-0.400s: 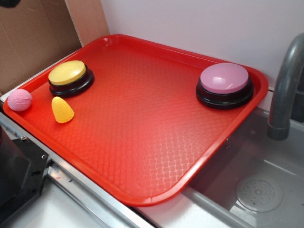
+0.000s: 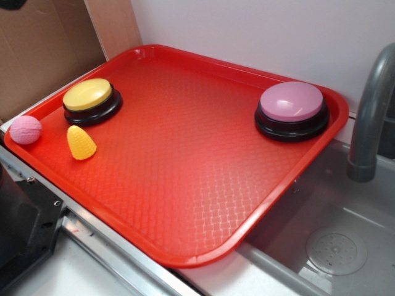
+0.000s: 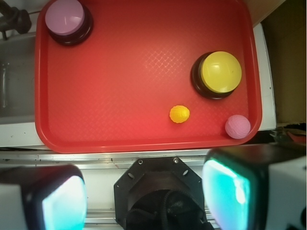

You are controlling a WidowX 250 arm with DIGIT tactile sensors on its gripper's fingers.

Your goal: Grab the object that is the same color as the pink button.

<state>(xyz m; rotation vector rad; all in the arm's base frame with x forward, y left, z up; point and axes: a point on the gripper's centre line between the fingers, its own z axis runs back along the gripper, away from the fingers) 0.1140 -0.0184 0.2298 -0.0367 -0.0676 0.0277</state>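
While the pincer (image 3: 144, 196) hangs high above the near edge of the red tray (image 2: 185, 185), its two fingers (image 3: 235, 191) stand spread wide apart with nothing between them, one at each lower corner of the wrist view. Down on the tray, the small pink ball (image 2: 25, 129) with its rough skin sits in the corner at the left rim, touching or nearly touching the raised lip; in the wrist view the same ball (image 3: 238, 126) shows at the tray's lower right corner, well below the spread fingers' reach. Just beside the ball lies a yellow cone-shaped piece (image 2: 81, 143), apart from it, and close behind that stands a yellow button (image 2: 91, 101) on a black base. Over on the far side of the tray, well apart from the ball, the pink button (image 2: 291, 110) rests on its own black base near the right rim. Past that rim a grey tap (image 2: 369, 117) curves over a sink (image 2: 336, 246), and a brown cardboard sheet (image 2: 43, 49) stands behind the tray's left corner
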